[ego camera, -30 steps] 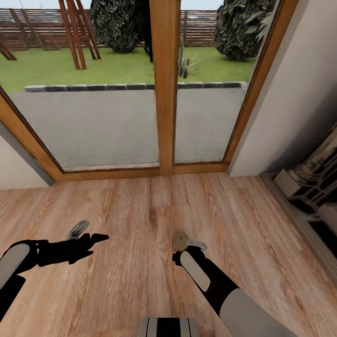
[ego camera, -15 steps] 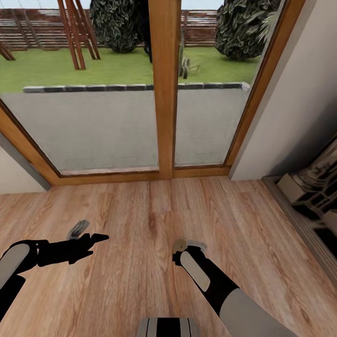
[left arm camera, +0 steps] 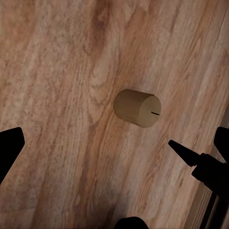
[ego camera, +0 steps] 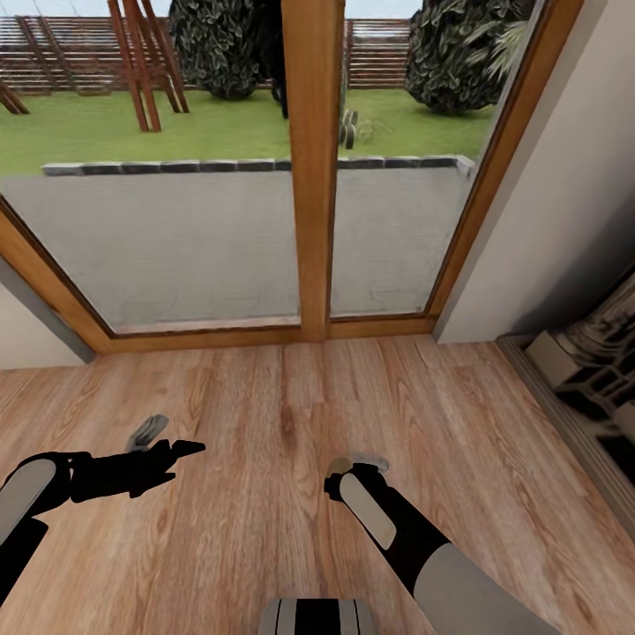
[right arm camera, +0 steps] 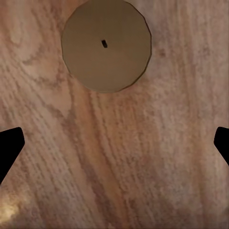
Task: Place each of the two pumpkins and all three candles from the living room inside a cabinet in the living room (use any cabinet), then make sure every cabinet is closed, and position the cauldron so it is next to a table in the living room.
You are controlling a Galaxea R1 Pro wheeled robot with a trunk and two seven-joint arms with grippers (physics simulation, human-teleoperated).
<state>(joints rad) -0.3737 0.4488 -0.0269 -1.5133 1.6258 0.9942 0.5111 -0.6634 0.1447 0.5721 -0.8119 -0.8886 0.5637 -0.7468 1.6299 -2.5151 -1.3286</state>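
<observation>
One candle is what matters here, and the question is how it sits against the right fingers. From the head view, the robot faces the glass garden door across light plank floor; the right gripper points down at the boards and hides nearly all of the candle beneath it, only a tan sliver showing at its tip, while the left gripper hangs off to the side, well apart from that spot. In the left wrist view the candle shows as a stubby tan cylinder standing on the floor, seen obliquely, with the left fingertips spread wide and nothing between them. In the right wrist view the camera looks straight down on the candle's round top and wick mark, so its long axis runs vertical, in line with the approach; both dark fingertips stand far apart at the frame's edges, and the candle lies off the line between them rather than centred. My judgement: the right arm is much the nearer, and it should shift to centre the candle before descending.
</observation>
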